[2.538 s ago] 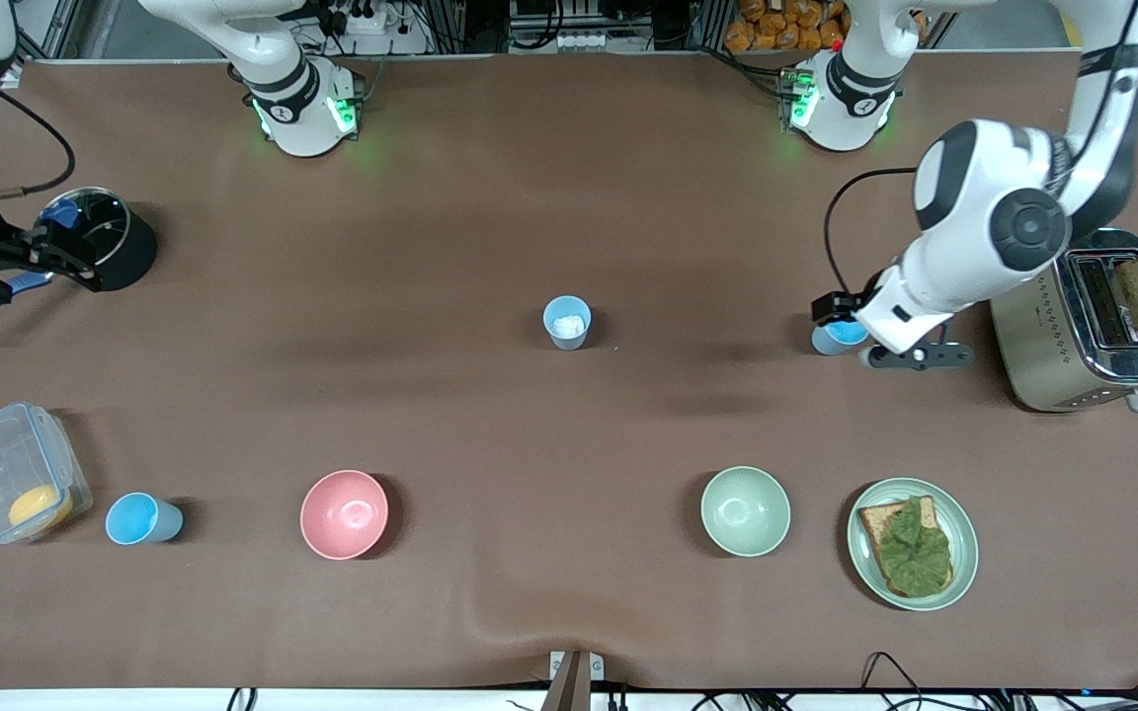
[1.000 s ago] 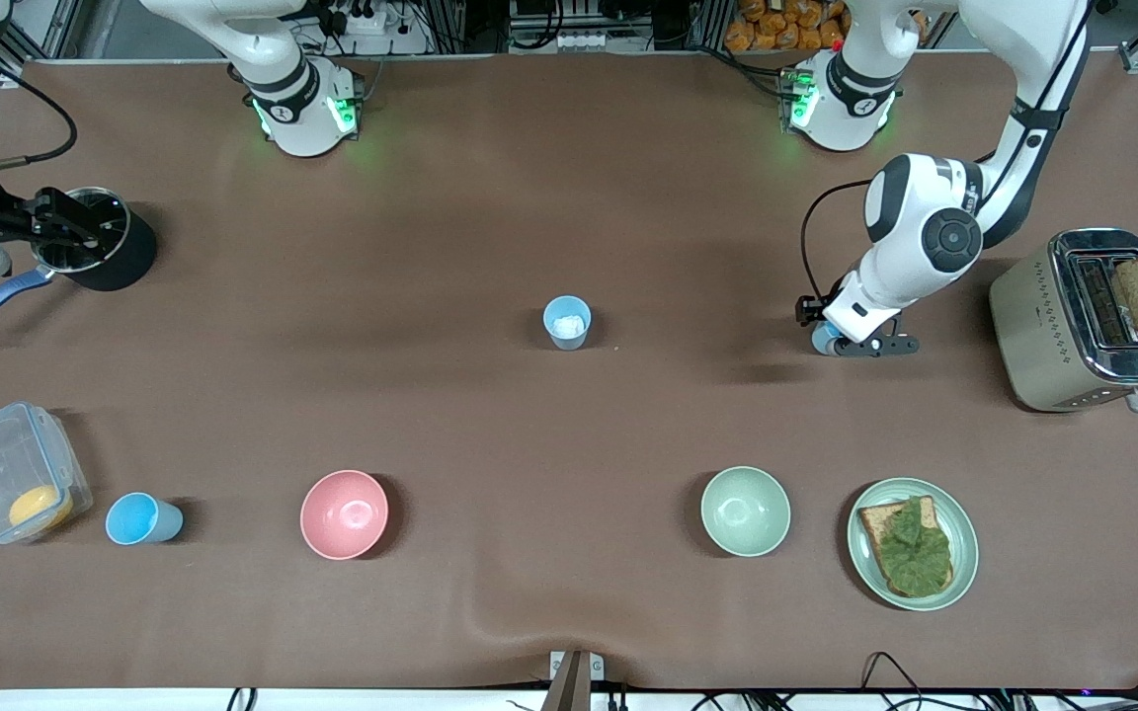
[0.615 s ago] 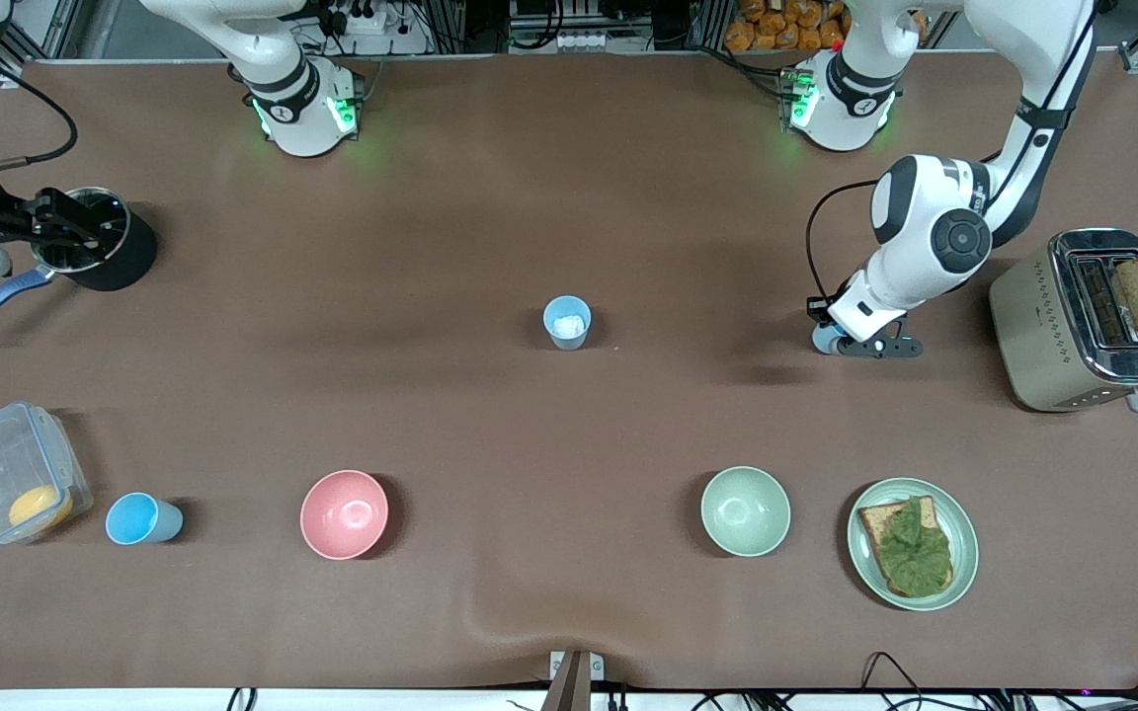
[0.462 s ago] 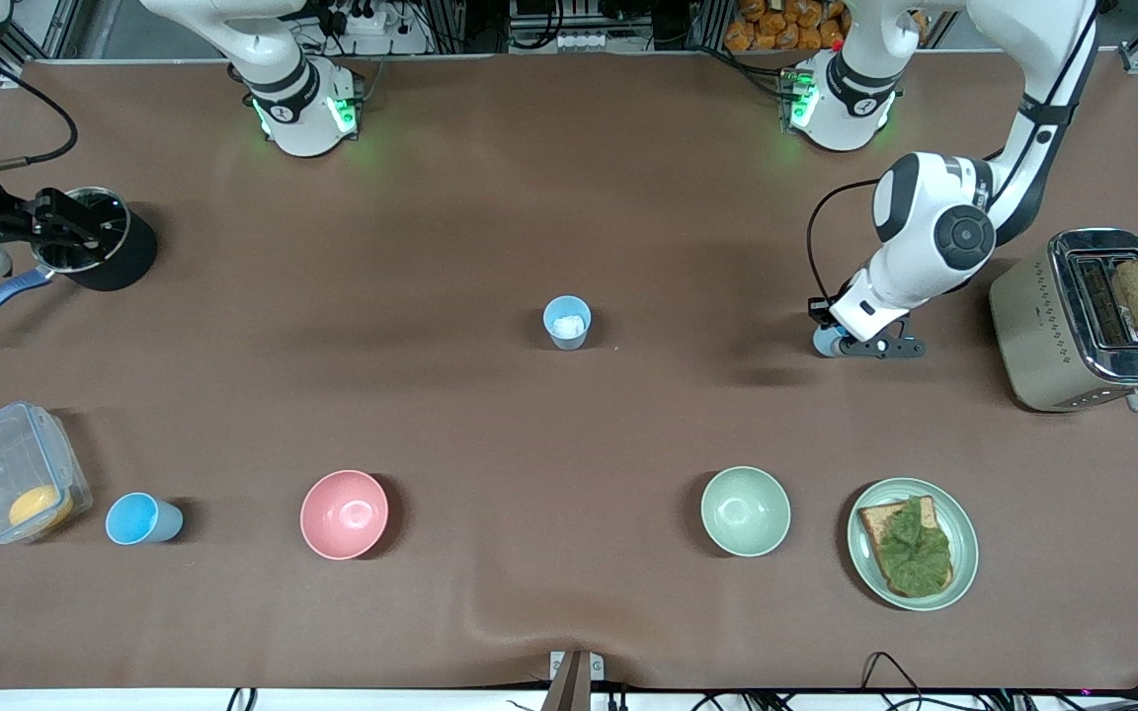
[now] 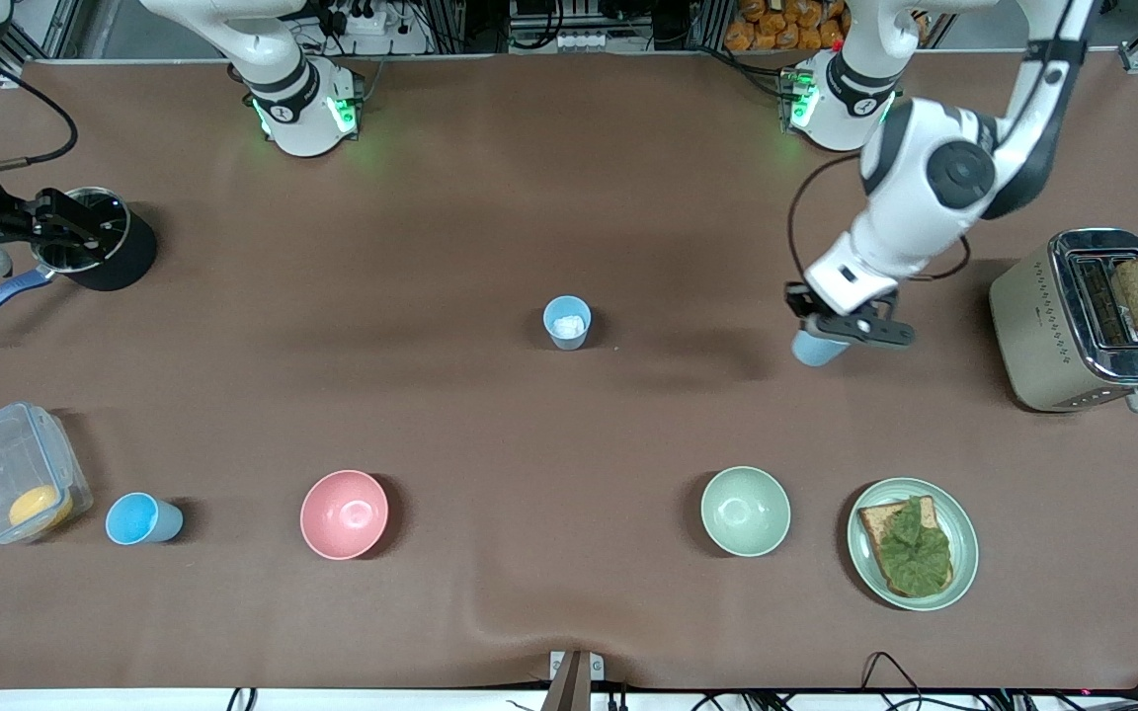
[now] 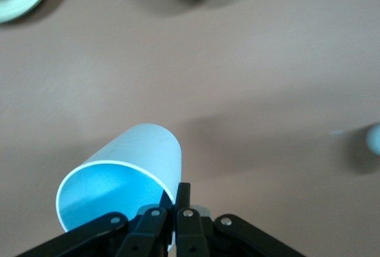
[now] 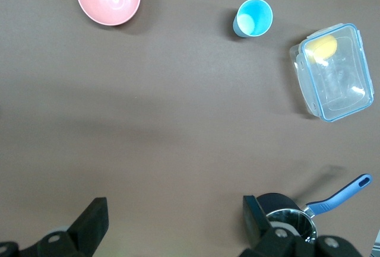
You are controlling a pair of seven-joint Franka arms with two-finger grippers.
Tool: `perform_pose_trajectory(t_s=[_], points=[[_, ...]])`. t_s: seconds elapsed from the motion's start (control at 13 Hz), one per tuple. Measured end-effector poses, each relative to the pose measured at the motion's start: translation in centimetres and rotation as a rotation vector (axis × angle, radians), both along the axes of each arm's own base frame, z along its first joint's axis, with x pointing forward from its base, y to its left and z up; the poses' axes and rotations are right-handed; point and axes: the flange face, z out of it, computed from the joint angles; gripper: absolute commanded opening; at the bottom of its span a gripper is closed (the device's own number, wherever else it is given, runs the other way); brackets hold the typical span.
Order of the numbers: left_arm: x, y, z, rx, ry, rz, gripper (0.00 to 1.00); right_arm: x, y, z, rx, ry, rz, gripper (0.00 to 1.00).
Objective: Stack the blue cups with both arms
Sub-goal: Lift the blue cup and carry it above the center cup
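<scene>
Since the earlier front view our left hand (image 5: pixel 831 331) has closed, gripping a blue cup (image 5: pixel 814 348) right of center, above the surface; the scrap cup (image 5: pixel 567 322) at center is its likely target. Its wrist view shows fingers pinching the rim. Our right hand (image 7: pixel 172 224), at frame's left edge, waits open, empty; the third cup (image 5: pixel 141 519) sits lower left.

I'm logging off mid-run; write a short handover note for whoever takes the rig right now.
Left gripper: shut on a blue cup, lifted over the table beside the toaster.
Right gripper: open, holding nothing, waiting up by the black pot.
Cup with the white scrap: mid-table.
Third cup: beside the clear container, at the right arm's end.
Done: one cup picked up.
Left: nothing stacked yet; stack all three cups.
</scene>
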Motion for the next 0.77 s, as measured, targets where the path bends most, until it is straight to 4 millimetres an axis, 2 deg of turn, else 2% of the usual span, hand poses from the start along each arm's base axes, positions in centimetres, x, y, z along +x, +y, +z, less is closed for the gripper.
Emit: perform_pose_trajectory(t_s=[0.23,0.46,0.62,0.77], points=[[-0.9,-7.2,4.2,-0.051,-0.028,-0.021,0.00,0.0,0.0,0.0,0.000,0.000,0.000,1.00],[-2.2,-13.6,6.8,-0.097,0.015,0.047,0.00,0.0,0.0,0.0,0.000,0.000,0.000,1.00],[-3.7,-18.0,7.0,-0.106,0.052,0.082,0.00,0.0,0.0,0.0,0.000,0.000,0.000,1.00],[-5.5,-22.2,6.3,-0.106,0.093,0.117,0.00,0.0,0.0,0.0,0.000,0.000,0.000,1.00]])
